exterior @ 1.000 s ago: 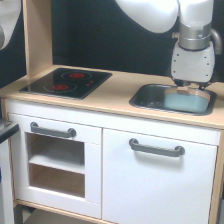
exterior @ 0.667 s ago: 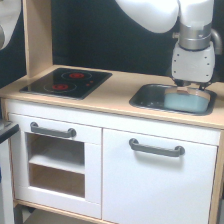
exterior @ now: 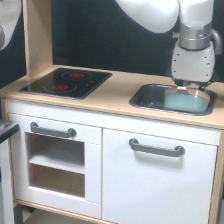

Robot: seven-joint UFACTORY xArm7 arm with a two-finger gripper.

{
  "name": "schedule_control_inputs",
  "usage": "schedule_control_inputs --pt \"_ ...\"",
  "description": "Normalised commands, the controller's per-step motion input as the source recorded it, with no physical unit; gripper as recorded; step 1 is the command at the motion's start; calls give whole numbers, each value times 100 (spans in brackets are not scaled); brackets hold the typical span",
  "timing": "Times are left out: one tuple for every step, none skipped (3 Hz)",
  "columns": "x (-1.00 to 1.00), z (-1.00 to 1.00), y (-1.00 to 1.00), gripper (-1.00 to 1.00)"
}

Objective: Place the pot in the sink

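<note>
the pot [exterior: 186,102] was pale blue-grey with a light tan rim. the sink [exterior: 147,96] was dark grey. the tabletop [exterior: 117,89] was light wood. the stovetop [exterior: 67,82] was black with red rings. the cupboard doors [exterior: 157,187] were white with grey handles [exterior: 156,148]. the arm [exterior: 192,47] was white and grey. the back wall [exterior: 110,35] was very dark.

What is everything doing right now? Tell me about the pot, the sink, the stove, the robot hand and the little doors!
pot: sitting inside the sink, upright, at the exterior view's right end.
sink: holding the pot.
gripper: right above the pot; jaws too hidden to tell open or shut.
stovetop: nothing on it, red rings showing.
cabinet door: closed.
drawer: closed.
shelf opening: open front, nothing seen inside.
</note>
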Motion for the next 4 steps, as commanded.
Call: schedule_control_inputs --pt "55 68 7 93" --pt "49 74 7 92" --pt "45 60 10 93" --pt "50 63 8 93"
